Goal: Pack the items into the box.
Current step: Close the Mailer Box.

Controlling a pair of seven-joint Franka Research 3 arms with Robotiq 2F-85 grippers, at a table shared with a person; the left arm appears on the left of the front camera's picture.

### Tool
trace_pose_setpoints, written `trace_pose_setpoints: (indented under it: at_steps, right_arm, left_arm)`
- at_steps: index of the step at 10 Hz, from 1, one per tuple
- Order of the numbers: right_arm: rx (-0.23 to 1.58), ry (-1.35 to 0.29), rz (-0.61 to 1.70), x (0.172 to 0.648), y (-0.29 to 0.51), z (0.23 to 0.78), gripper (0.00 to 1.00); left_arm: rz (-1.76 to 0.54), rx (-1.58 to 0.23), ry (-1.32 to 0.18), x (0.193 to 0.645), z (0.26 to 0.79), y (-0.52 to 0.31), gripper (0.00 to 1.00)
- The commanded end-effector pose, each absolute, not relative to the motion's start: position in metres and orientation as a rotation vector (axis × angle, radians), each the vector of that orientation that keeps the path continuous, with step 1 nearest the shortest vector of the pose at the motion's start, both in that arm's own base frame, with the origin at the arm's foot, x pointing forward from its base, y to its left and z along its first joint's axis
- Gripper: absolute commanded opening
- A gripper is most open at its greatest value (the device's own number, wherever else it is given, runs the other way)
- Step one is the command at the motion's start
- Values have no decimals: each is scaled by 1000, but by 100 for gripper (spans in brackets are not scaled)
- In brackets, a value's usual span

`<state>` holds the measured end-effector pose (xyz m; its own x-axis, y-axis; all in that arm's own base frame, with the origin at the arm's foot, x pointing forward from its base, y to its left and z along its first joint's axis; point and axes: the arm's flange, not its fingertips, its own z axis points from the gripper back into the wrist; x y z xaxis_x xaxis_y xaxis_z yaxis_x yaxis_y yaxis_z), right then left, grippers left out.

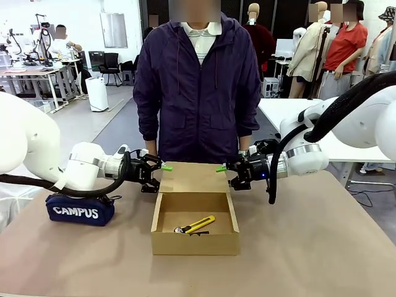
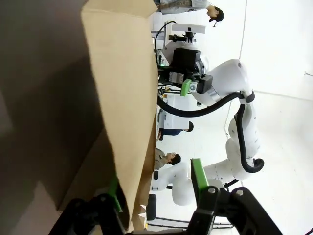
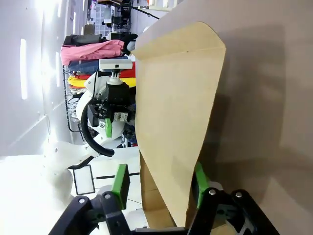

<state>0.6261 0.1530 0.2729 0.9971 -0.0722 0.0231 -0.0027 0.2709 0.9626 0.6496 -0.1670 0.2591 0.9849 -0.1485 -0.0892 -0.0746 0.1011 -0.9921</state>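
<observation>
The brown cardboard box (image 1: 195, 246) sits open in the middle of the table, its hinged lid flap (image 1: 193, 177) leaning back toward the person. A yellow-and-black utility knife (image 1: 197, 225) lies on the box floor. My left gripper (image 1: 162, 167) is at the flap's left edge and my right gripper (image 1: 221, 168) is at its right edge. In the left wrist view the flap (image 2: 127, 98) runs between the spread fingers of the left gripper (image 2: 155, 188), close to one green pad (image 2: 113, 192). The right gripper (image 3: 159, 183) likewise straddles the flap (image 3: 171, 98) with its jaws apart.
A navy "CAMPUS" pouch (image 1: 80, 210) lies on the table under my left arm. A person in a dark purple jacket (image 1: 198, 93) stands at the far edge, right behind the box. Bare tabletop (image 1: 309, 247) lies to the right and in front.
</observation>
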Motion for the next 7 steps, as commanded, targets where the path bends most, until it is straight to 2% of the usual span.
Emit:
trace_pose_setpoints:
  at_steps: [1,4,7]
  right_arm:
    - [1330,-112,-36,627,150,276,67]
    - [1335,-159,-29,624,146,283,67]
    - [1351,-269,41,606,136,319,67]
  left_arm:
    - [-110,-1498,170,652,268,-165,68]
    - [-159,-1523,180,646,282,-166,68]
    - [-225,-1528,152,631,306,-164,68]
